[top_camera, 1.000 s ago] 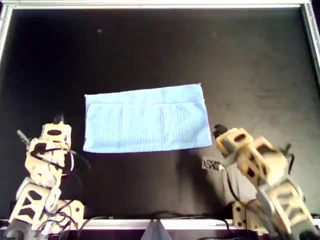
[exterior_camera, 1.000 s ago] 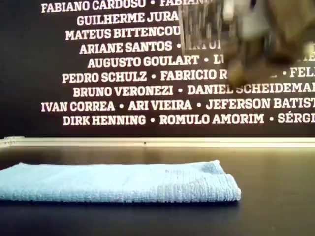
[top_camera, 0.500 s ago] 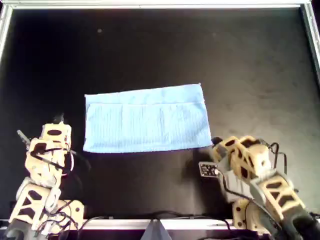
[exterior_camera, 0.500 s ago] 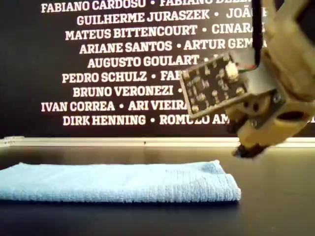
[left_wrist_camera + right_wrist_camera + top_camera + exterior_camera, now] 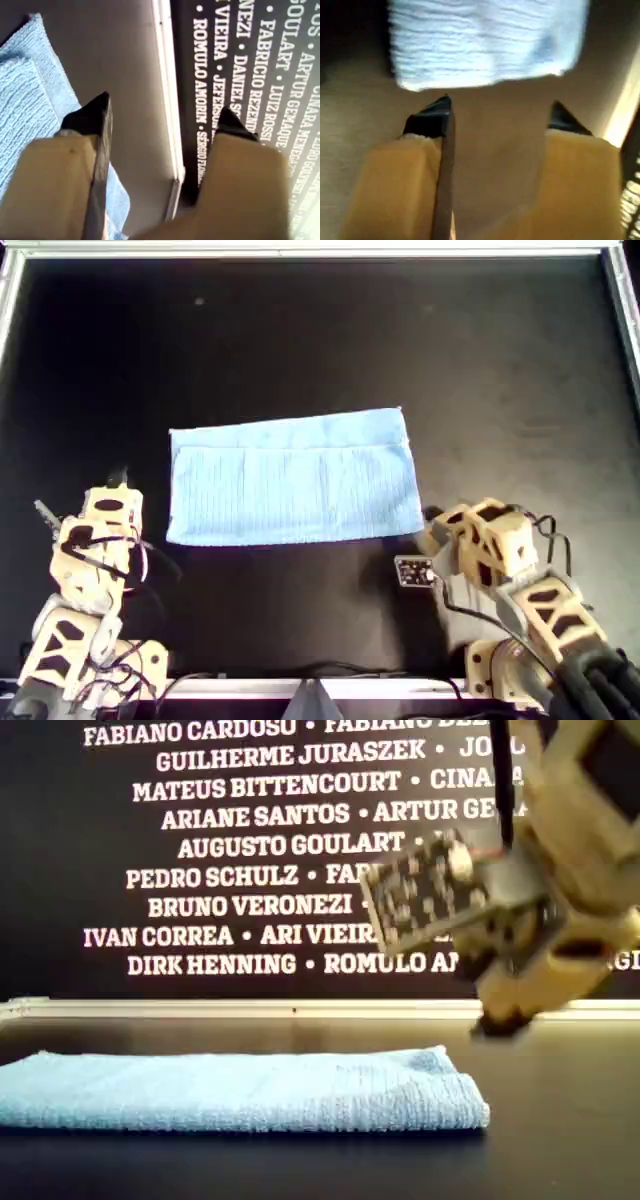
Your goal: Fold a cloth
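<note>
Our right claw is moving, jaws apart (nothing held), toward the cloth's lower-right overhead corner; first fold looks done.

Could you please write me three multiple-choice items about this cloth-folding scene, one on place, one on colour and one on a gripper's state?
1. In the overhead view, where does the cloth lie on the table?
A. near the middle
B. against the top rim
C. under an arm

2. What colour is the cloth?
A. red
B. light blue
C. green

3. How do the jaws of the right gripper stand?
A. shut on the cloth
B. shut on nothing
C. open, holding nothing

Answers: 1 A, bare black table shows all round it; 2 B, pale blue in every view; 3 C, the right wrist view shows bare table between the spread tips.
</note>
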